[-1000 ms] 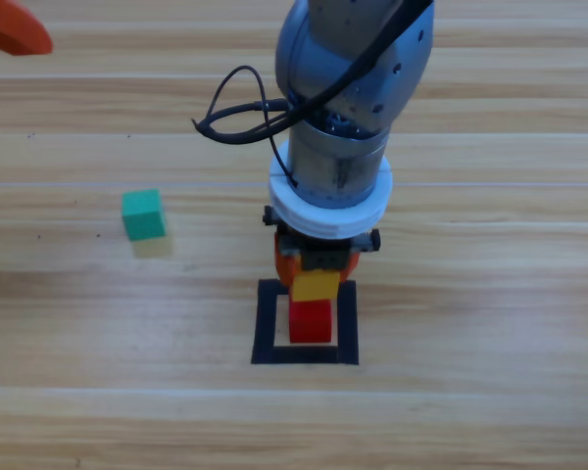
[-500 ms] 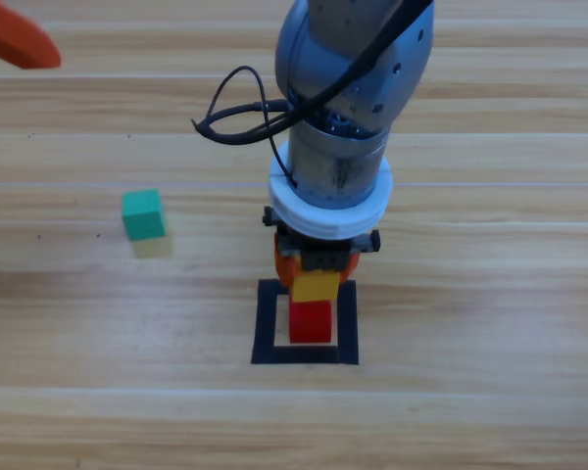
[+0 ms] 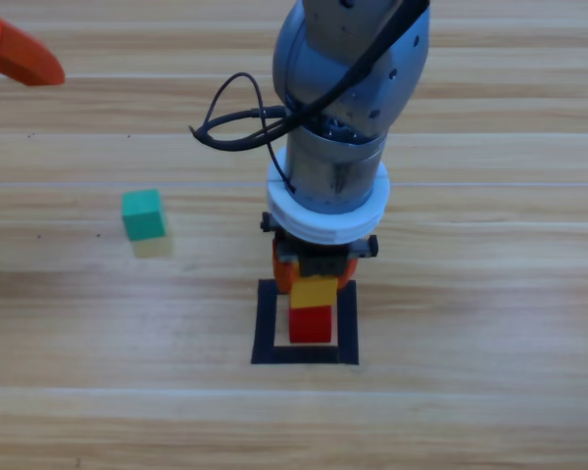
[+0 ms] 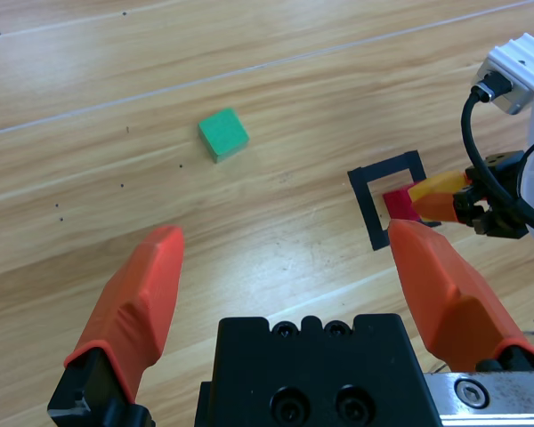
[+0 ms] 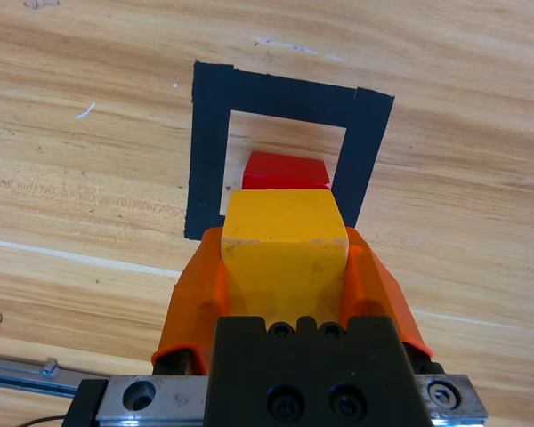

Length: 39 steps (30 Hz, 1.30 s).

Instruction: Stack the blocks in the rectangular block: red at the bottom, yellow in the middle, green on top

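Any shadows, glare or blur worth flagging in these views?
High view: soft shadow below the green cube; the right arm blocks part of the tape outline. Left wrist view: pale glare on the wood between the fingers. Right wrist view: the yellow cube hides most of the red cube.

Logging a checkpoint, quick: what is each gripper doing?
Left gripper: open, empty, near the table's far-left corner.
Right gripper: shut on the small yellow cube, above the red cube.

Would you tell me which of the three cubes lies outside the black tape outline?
The green cube, alone on bare wood; red sits inside, yellow above it.
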Available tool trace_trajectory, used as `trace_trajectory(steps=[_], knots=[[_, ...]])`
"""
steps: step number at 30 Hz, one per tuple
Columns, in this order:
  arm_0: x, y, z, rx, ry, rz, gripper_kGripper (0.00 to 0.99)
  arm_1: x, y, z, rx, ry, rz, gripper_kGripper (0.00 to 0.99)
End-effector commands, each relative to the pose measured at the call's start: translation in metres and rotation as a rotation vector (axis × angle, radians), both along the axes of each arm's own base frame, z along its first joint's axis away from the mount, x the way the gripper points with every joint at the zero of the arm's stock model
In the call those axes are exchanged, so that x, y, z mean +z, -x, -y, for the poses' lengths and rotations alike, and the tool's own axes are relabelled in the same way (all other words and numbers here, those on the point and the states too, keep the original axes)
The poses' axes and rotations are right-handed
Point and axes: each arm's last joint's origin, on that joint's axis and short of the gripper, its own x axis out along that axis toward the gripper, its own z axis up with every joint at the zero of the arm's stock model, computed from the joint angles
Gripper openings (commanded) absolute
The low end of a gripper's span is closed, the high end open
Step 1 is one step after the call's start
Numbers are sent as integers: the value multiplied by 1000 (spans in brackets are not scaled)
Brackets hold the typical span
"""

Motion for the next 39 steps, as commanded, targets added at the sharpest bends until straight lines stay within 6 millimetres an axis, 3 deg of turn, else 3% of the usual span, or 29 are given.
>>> trace_trajectory(steps=[1,21,22,23,24,25,26,34,39], knots=[[-17,-9,0,17,-1,-48,990,-39,13,-17,44,68,-56,110],[-26,-11,-1,18,3,-56,990,-49,12,-18,42,91,-61,127],[-26,-11,-1,18,3,-56,990,-48,11,-18,42,87,-58,193],[-26,-11,-1,18,3,-56,990,-48,11,-18,42,88,-59,330],[-25,-10,-1,17,4,-55,990,-47,11,-18,41,87,-55,543],[-26,-11,-1,18,3,-56,990,-44,11,-17,41,86,-47,827],[-26,-11,-1,20,5,-57,990,-41,12,-17,41,84,-42,980],[-28,-11,-1,21,7,-58,990,1,18,-9,37,46,49,990],[-23,-16,-1,81,60,-24,990,65,52,3,75,-21,198,990]])
